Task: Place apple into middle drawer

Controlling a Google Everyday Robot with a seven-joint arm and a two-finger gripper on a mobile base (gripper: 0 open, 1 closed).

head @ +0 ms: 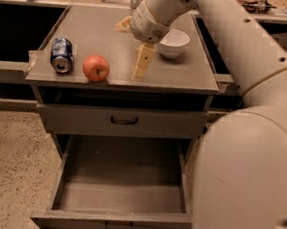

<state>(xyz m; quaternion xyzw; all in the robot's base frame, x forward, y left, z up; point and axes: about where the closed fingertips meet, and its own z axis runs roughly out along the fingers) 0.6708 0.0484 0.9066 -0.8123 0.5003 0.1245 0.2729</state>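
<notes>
While the arm [248,60] hides the cabinet's [90,29] edge, the claw [130,50] hovers splayed near the apple [96,68]

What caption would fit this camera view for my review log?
Tool hovers over the cabinet top between apple and bowl; the middle drawer stands open below.
</notes>
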